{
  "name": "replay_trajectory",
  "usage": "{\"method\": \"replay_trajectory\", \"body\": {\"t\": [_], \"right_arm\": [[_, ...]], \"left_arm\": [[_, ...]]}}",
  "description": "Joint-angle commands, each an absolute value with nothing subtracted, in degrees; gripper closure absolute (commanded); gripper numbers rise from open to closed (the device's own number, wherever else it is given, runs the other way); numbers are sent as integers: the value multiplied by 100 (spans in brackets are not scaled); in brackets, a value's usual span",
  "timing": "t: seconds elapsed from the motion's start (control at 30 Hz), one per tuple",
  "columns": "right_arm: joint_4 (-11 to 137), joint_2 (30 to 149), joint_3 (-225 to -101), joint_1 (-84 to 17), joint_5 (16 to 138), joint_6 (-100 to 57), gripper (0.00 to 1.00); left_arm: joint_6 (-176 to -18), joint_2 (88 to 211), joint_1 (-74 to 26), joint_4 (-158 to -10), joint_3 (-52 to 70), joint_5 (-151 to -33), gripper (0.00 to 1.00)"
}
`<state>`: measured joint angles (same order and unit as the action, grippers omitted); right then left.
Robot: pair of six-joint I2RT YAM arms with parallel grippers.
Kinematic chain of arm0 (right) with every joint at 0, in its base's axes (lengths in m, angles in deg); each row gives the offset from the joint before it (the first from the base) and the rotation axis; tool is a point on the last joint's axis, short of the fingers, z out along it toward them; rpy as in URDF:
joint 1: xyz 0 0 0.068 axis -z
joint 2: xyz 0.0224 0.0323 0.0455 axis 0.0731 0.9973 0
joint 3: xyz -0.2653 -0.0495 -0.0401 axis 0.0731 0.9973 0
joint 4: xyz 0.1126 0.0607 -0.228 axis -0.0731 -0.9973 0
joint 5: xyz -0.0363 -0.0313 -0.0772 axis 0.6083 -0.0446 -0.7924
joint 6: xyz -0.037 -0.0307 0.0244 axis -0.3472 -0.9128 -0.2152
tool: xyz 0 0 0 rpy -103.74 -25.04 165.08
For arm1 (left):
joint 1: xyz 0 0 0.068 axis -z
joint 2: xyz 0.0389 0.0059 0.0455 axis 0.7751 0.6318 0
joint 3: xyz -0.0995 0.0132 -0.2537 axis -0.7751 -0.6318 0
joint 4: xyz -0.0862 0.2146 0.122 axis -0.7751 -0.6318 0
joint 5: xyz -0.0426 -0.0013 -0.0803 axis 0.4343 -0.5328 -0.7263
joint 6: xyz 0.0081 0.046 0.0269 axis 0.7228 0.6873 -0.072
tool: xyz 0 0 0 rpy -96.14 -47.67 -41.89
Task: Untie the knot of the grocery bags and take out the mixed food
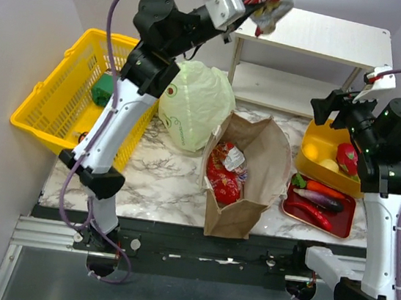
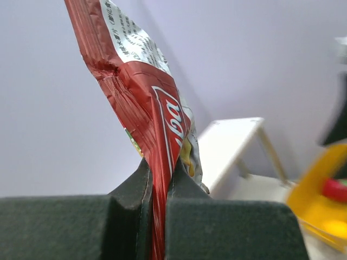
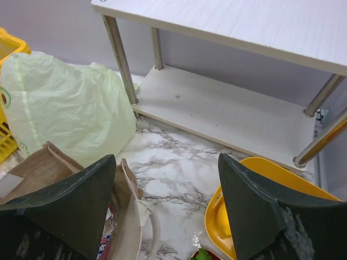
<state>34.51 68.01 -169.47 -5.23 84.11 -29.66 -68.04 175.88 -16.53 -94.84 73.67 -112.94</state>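
**Unloading stage, three views.** Your left fingers [image 2: 133, 216] are clamped on the lower edge of a red snack packet [image 1: 273, 3]. The packet is held high over the top board of the white shelf [image 1: 327, 33]. The pinch on the flat seam lets it hang free of the arm, and its height suggests a set-down on that board.

Your right fingers [image 3: 70, 211] stand wide apart and hold nothing. They hover above the yellow bowl [image 1: 319, 140], which carries the yellow fruit [image 1: 329, 165] and the dragon fruit [image 1: 347, 158]. Beside the bowl, the red tray [image 1: 344, 222] holds the carrot [image 1: 326, 189], the eggplant [image 1: 321, 199] and the chili [image 1: 312, 214], so the produce is sorted apart from the packets.

The brown paper bag [image 1: 269, 159] lies open at the centre of the table [image 1: 160, 178]. More red packets [image 1: 222, 179] lie inside it, so by that measure unloading is not yet finished. The green plastic bag [image 1: 199, 105] sits behind it, next to the yellow basket [image 1: 52, 93] with the green can [image 1: 103, 89]. You cannot tell from these views whether its top is tied.

**Lettering.** The held packet shows a white logo on red, too creased to read with confidence. Its silver back carries fine print, too small to read. A dark emblem on the green bag is also illegible.
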Motion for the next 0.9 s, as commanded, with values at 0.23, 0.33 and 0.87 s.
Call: {"method": "replay_trajectory", "body": {"t": [0.23, 0.33, 0.87], "right_arm": [[3672, 6420, -16181, -490, 8613, -2952, 16], [3663, 6341, -16067, -472, 8648, -2934, 16], [3900, 6604, -15742, -15, 8912, -2398, 16]], "left_arm": [[-3816, 20222, -1460, -7276, 8628, -9330, 100], [-3315, 20645, -1443, -6767, 8717, -9348, 100], [-2049, 21631, -1223, -6290, 8823, -9804, 45]]}}
